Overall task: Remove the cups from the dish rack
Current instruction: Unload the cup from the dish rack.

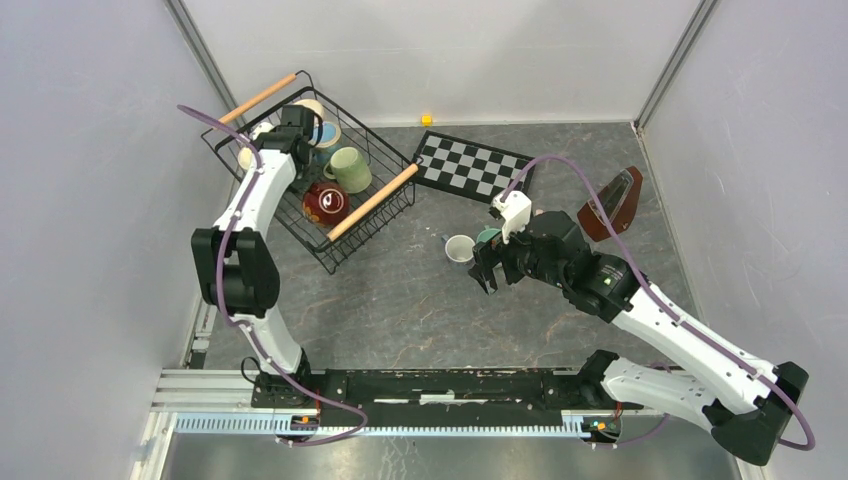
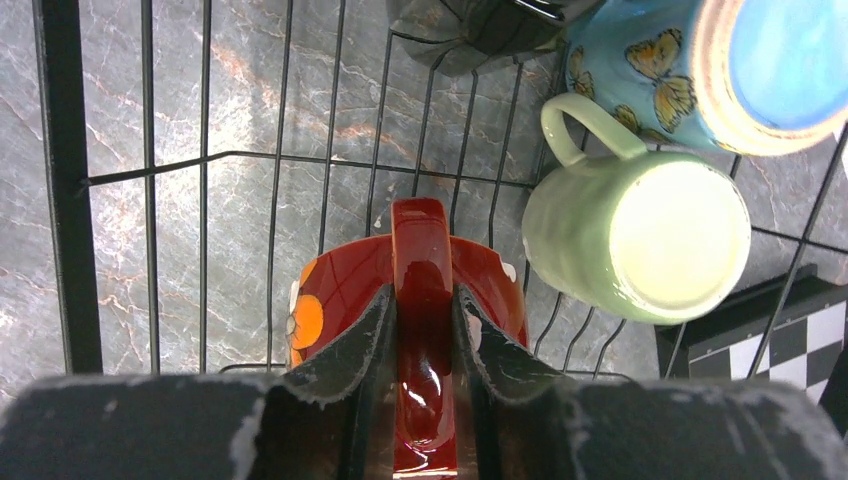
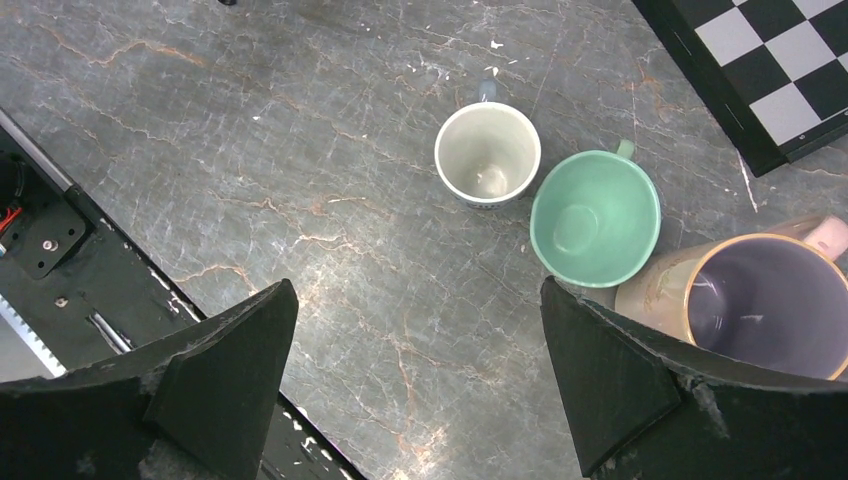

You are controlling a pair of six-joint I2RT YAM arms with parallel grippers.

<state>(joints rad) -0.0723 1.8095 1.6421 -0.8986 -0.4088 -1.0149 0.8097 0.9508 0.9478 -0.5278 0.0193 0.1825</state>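
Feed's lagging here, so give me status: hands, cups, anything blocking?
Left hand shut on handle of red mug, in dish rack. Right hand open over three unloaded cups. Light green mug close beside red one.

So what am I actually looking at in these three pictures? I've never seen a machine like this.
These are two robot arms bolted to the edge of a table, each ending in a two-finger gripper. The wide picture looks down from above; the other two come from a camera on each wrist. The left gripper reaches into the black wire dish rack, shut on a red mug by its handle; a light green mug and a blue butterfly mug sit beside it. The right gripper hangs open and empty over the table, where a white cup, a teal cup and a beige-pink mug stand upright. A checkered board and a brown metronome sit further back.
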